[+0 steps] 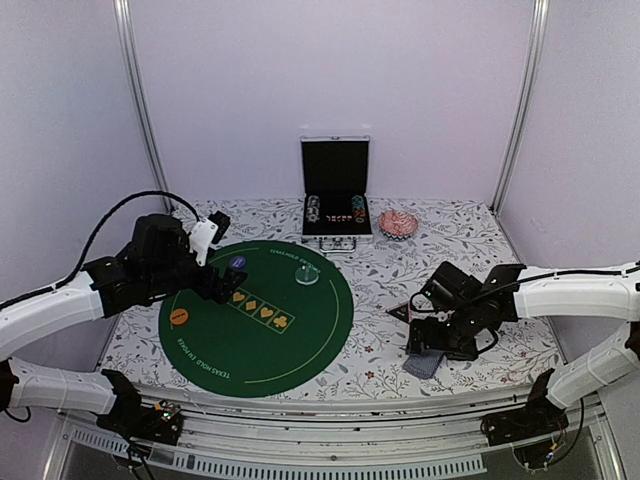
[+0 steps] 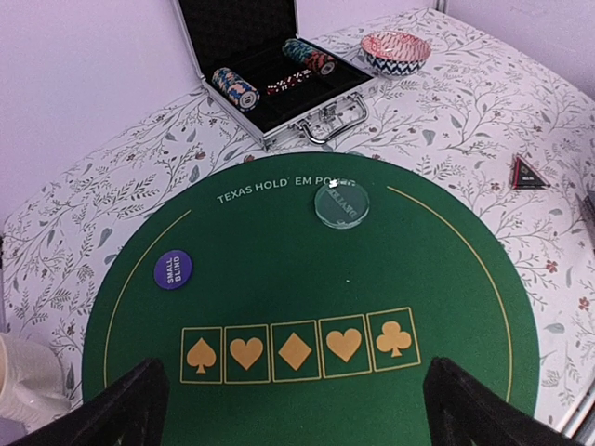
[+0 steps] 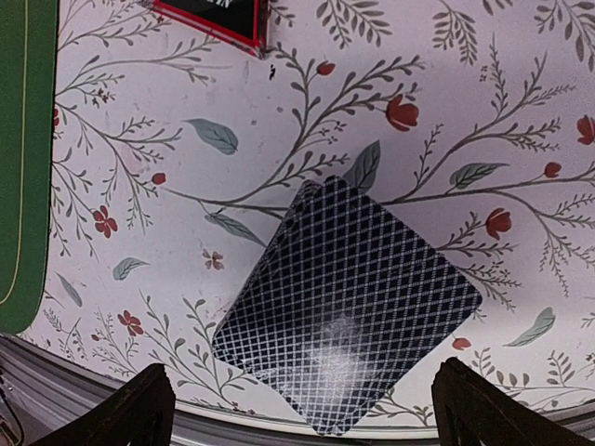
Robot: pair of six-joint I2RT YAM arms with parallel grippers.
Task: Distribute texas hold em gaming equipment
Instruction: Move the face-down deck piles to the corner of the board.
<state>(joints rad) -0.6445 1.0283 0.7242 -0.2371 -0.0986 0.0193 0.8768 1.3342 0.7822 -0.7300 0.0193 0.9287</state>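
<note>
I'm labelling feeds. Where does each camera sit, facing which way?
Top external: above and behind, looking down on the round green felt mat; left arm, right arm show.
Left wrist: over the mat, facing the open silver case; left hand shows.
Right wrist: above dark lattice-backed playing cards, facing down; right hand shows.
Top, left wrist share mat, case.

Round green mat (image 1: 255, 345) on floral tablecloth (image 1: 450, 235); open metal case (image 1: 336, 165) behind; patterned bowl (image 1: 397, 222) beside case
</note>
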